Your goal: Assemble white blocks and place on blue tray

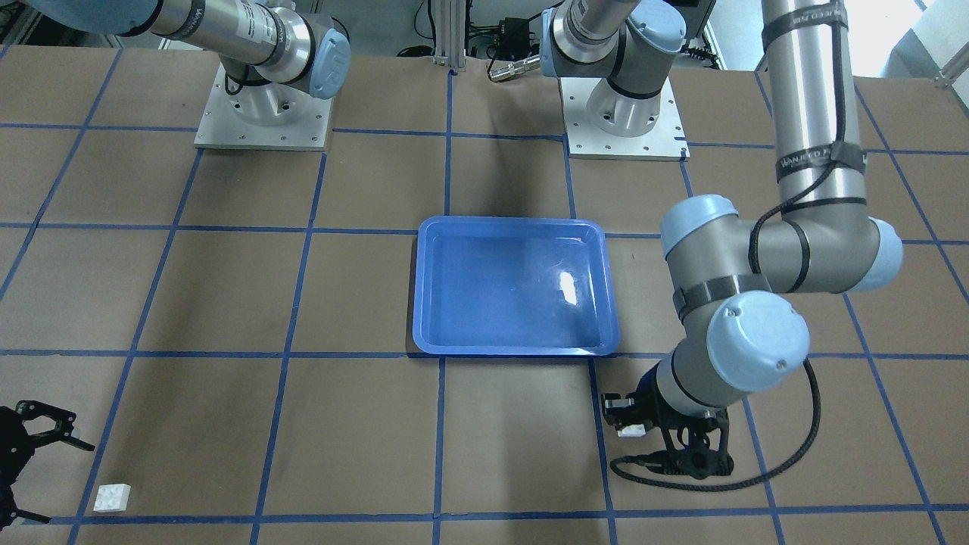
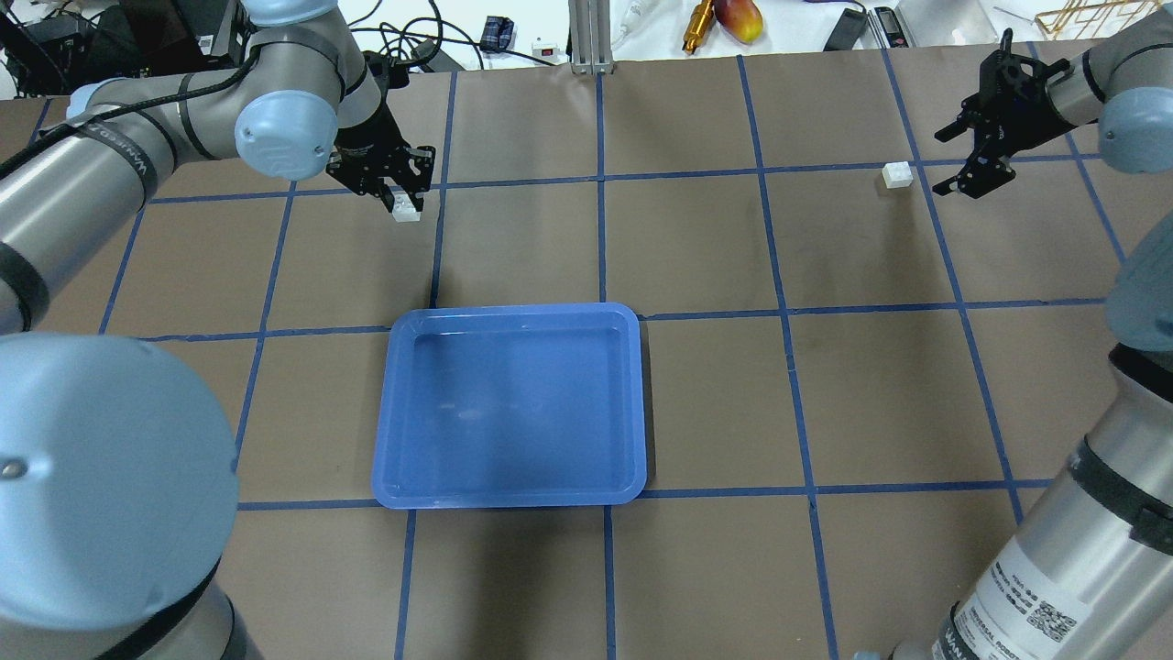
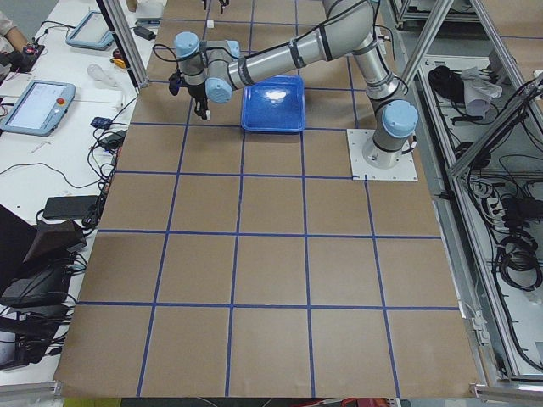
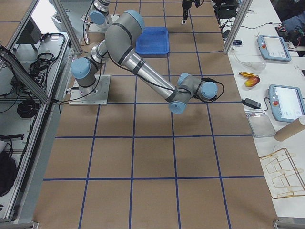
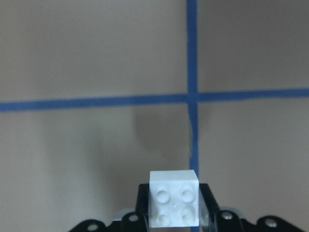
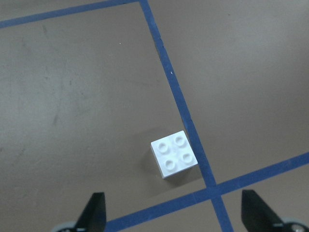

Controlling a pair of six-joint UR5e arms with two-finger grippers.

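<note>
The blue tray lies empty in the middle of the table. My left gripper is shut on a white four-stud block, held a little above the paper, beyond the tray's far left corner in the overhead view. My right gripper is open and empty. It hovers just right of a second white block that rests on the table by a tape crossing, at the far right of the overhead view.
Brown paper with a blue tape grid covers the table. The two arm bases stand behind the tray. Beyond the far edge lie cables, a mango and tools. Tablets sit on a side bench.
</note>
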